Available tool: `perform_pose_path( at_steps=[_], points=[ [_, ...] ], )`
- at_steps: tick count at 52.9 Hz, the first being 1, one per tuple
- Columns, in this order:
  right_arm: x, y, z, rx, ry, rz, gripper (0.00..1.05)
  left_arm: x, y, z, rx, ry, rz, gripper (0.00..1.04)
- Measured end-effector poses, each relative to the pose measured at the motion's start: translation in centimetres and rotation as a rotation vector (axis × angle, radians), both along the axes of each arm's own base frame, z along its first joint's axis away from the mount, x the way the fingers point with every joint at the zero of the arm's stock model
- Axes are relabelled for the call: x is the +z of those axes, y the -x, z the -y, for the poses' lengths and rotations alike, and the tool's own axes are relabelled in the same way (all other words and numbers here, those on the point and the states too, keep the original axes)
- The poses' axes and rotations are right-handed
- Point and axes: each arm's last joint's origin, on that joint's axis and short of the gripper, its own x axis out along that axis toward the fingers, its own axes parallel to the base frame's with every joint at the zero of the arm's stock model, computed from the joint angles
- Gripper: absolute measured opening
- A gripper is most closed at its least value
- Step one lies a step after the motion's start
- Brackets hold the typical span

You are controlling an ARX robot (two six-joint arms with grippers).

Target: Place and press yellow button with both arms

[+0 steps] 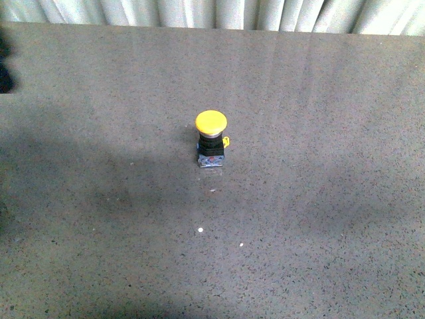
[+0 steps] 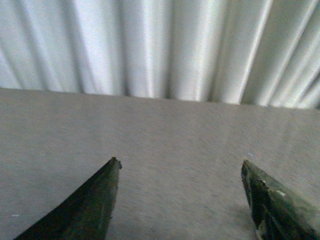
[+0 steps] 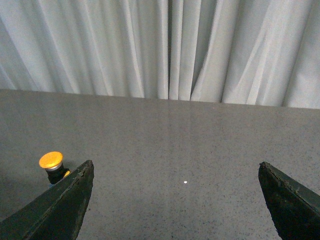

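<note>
The yellow button (image 1: pixel 210 138) stands upright ahead of the right gripper (image 3: pixel 175 167), outside one finger; jaws spread wide. The left gripper (image 2: pixel 180 162) is likewise spread, empty.

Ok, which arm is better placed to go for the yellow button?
Probably the right. The yellow button shows upright ahead of the open right gripper in its wrist view; the left gripper, also open, sees only table and curtain.
</note>
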Motion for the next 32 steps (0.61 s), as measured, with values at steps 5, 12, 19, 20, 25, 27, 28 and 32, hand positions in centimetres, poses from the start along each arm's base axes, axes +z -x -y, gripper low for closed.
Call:
perform_pose_path(
  at_steps=[5, 12, 19, 20, 25, 27, 28, 32],
  points=[
    [0.0, 0.0, 0.0, -0.002, 0.000, 0.000, 0.96, -0.5, 3.4, -4.1, 0.030, -0.038, -0.014, 0.46],
    [0.0, 0.0, 0.0, 0.001, 0.000, 0.000, 0.96, 0.2, 4.8, -5.4, 0.041, -0.038, 0.028, 0.19],
    [0.0, 0.0, 0.0, 0.000, 0.000, 0.000, 0.96, 0.3, 5.6, -6.0, 0.032, -0.042, 0.029, 0.02],
    [0.0, 0.0, 0.0, 0.000, 0.000, 0.000, 0.96, 0.3, 5.6, -6.0, 0.031, -0.044, 0.029, 0.01],
    [0.0, 0.0, 0.0, 0.000, 0.000, 0.000, 0.96, 0.3, 6.3, -6.4, 0.036, -0.044, 0.030, 0.01],
    [0.0, 0.0, 0.0, 0.000, 0.000, 0.000, 0.96, 0.3, 6.5, -6.5, 0.036, -0.043, 0.032, 0.01],
    [0.0, 0.0, 0.0, 0.000, 0.000, 0.000, 0.96, 0.4, 6.5, -6.7, 0.027, -0.043, 0.032, 0.01],
    [0.0, 0.0, 0.0, 0.001, 0.000, 0.000, 0.96, 0.5, 6.9, -7.4, 0.032, -0.043, 0.038, 0.01]
  ],
)
